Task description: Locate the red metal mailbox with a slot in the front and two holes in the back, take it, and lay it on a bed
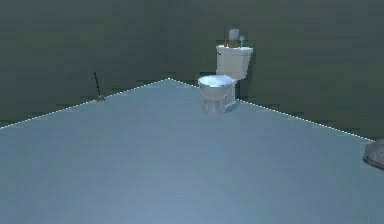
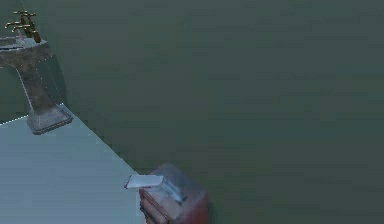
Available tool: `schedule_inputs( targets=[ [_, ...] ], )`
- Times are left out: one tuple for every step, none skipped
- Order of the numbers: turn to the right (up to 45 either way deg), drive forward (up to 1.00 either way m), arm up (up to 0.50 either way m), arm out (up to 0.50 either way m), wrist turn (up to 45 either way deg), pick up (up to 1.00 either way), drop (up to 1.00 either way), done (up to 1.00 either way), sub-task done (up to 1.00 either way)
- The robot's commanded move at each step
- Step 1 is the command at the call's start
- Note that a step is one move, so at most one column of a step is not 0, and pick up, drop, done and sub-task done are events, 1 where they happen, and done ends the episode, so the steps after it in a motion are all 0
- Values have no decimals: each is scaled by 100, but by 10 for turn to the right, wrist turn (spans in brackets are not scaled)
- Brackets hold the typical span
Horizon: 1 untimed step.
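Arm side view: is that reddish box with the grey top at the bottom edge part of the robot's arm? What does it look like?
No, it is a thing in the room. The reddish box is blocky, with a pale grey slab on top, and stands on the pale floor by the dark wall. It has no bar shape, fingers or marked white squares.
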Motion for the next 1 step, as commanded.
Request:
schedule_inputs(
  targets=[
    [0, 0, 50, 0, 0, 0, 0, 0, 0]
  ],
)
